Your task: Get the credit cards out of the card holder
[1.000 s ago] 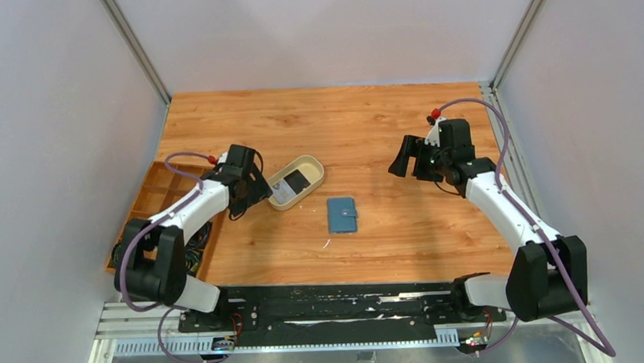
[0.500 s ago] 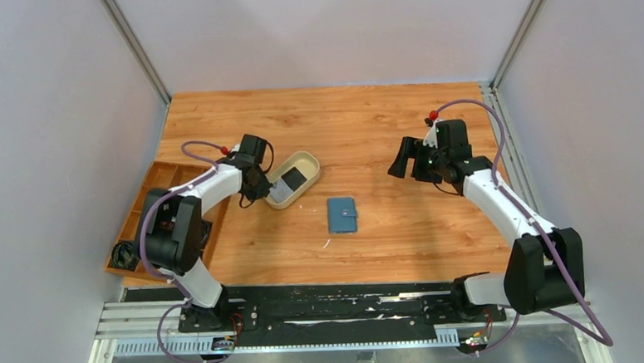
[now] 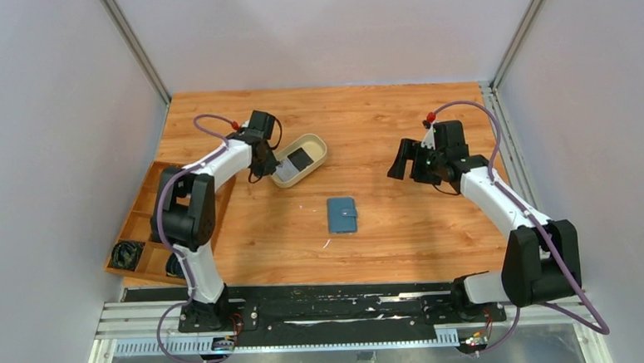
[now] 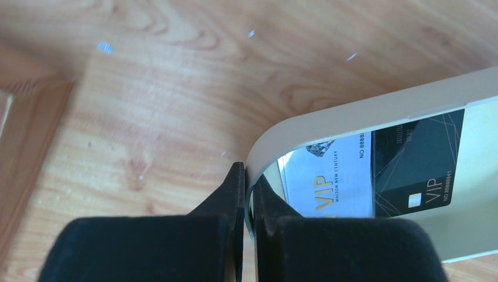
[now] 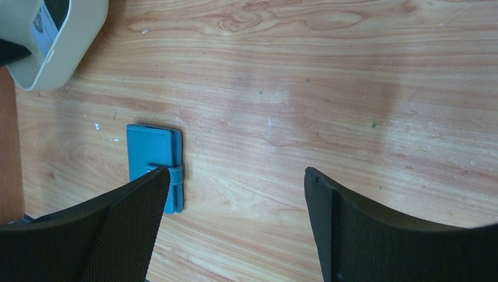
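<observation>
The card holder is lying folded shut near the middle of the wooden table, with its snap tab wrapped over 1 edge, and it is being touched by neither arm. Whether any card is being kept inside cannot be told while it is closed. 2 credit cards, a white card and a black card, both printed VIP, are lying in the beige oval tray, which is sitting beyond and to the left of the holder, apart from it. The tray's wall is being pinched by the left gripper, with 1 finger outside the rim and 1 inside. The right gripper is being held above bare wood to the right of the holder, its fingers spread wide around nothing. The step in hand is judged to be handling of the tray, not extraction. If cards are left, the holder is likely to need pinning by 1 gripper while the tab is unsnapped by the other, since a flat case may slide. A wooden compartment box with dark items is standing at the left edge, well apart, and nothing is blocking the way to the holder.
</observation>
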